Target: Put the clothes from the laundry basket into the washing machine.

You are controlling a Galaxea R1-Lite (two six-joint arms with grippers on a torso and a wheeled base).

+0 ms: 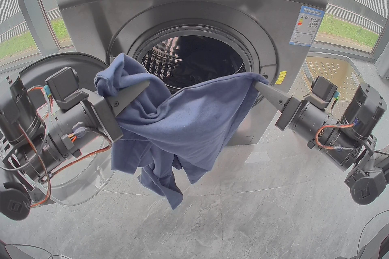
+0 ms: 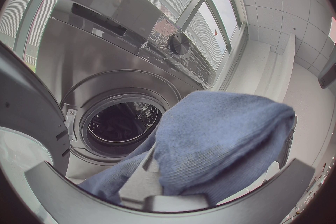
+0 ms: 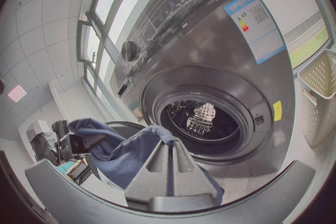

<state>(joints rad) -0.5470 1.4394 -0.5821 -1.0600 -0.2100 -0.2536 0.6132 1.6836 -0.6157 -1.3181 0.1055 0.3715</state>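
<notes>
A blue garment (image 1: 178, 122) hangs stretched between both grippers in front of the washing machine (image 1: 194, 25), whose round drum opening (image 1: 194, 59) is dark. My left gripper (image 1: 142, 88) is shut on the garment's left bunched end, and my right gripper (image 1: 259, 85) is shut on its right corner. Loose folds dangle toward the floor. In the left wrist view the blue garment (image 2: 217, 137) drapes over the fingers, with the drum opening (image 2: 119, 126) beyond. The right wrist view has the right gripper (image 3: 171, 146) pinching cloth (image 3: 122, 158) before the drum opening (image 3: 203, 126).
The machine's glass door (image 1: 60, 134) stands swung open at the left, behind my left arm. A beige perforated laundry basket (image 1: 336, 73) sits to the right of the machine, also seen as the basket (image 3: 318, 95) in the right wrist view. Grey tiled floor (image 1: 243, 199) lies in front.
</notes>
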